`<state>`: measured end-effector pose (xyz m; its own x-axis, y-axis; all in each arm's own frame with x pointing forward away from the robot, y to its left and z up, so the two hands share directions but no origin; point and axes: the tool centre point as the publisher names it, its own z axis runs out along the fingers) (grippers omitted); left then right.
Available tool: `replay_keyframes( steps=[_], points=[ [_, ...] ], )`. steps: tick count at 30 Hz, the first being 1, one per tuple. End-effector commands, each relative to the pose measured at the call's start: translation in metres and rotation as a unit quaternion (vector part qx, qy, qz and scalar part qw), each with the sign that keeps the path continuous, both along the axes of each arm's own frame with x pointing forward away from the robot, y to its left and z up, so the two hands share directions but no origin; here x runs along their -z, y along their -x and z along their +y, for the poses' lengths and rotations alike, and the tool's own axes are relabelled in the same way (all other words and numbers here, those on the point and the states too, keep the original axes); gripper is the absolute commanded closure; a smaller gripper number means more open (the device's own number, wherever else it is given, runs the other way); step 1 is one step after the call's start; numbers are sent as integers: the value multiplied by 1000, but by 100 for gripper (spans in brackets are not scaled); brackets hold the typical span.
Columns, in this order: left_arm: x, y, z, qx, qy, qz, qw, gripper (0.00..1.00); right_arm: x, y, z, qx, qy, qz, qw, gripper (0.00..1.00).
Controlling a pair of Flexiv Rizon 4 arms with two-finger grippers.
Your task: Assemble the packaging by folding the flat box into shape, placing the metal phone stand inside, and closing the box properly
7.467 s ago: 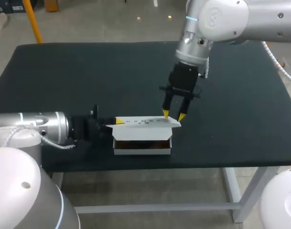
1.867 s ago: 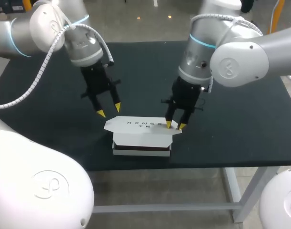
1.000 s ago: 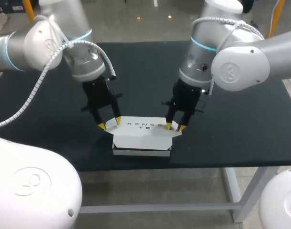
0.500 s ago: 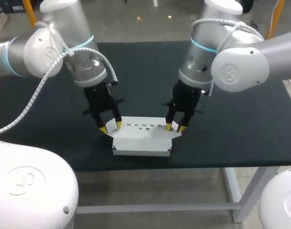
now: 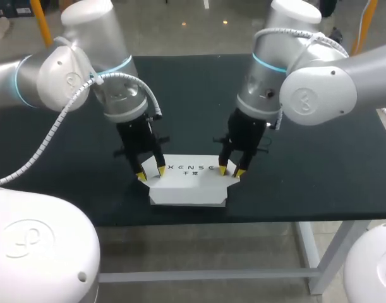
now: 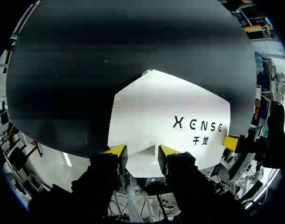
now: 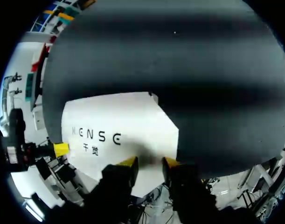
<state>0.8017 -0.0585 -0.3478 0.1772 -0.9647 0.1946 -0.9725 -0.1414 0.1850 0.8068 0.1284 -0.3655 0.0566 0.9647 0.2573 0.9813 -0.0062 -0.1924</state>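
Head view:
- The white box (image 5: 187, 197) stands low in the frame's centre, near the front edge of the black table (image 5: 319, 139).
- Its lid (image 5: 191, 178), with dark print on top, lies over the box. The front wall shows below the lid.
- What is inside the box is hidden.

Left arm:
- It enters from the upper left.
- The left gripper (image 5: 151, 173) points down at the lid's left end.
- Its jaws are a little spread. The yellow tips sit at the lid's left end, with a white strip of lid showing in the narrow gap between them.

Right arm:
- It enters from the upper right.
- The right gripper (image 5: 230, 170) points down at the lid's right end.
- Its jaws are likewise slightly parted, with both tips down on the lid's right corner.

Left wrist view: the lid fills the space ahead of the fingertips (image 6: 116, 150). One tapered end points away from the gripper, and the other arm's yellow tip shows at the far end of the lid.

Right wrist view: the lid lies under and ahead of the tips, with its slanted end just beside them.
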Motion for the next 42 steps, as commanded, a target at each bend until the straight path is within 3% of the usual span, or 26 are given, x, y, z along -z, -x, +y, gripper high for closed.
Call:
replay_keyframes(
  steps=[1,20,31,42],
  points=[
    [4,5,2,4,7,-12,1000,54,2,2,-1,3,-5,-2,1000,61],
    [10,5,5,18,18,-31,999,53,5,7,0,13,-18,-26,999,61],
    [16,5,6,31,22,-39,999,53,13,8,2,-24,-24,-59,998,59],
    [20,2,7,37,23,-40,998,54,17,8,3,-45,-32,-68,996,60]
  ],
)
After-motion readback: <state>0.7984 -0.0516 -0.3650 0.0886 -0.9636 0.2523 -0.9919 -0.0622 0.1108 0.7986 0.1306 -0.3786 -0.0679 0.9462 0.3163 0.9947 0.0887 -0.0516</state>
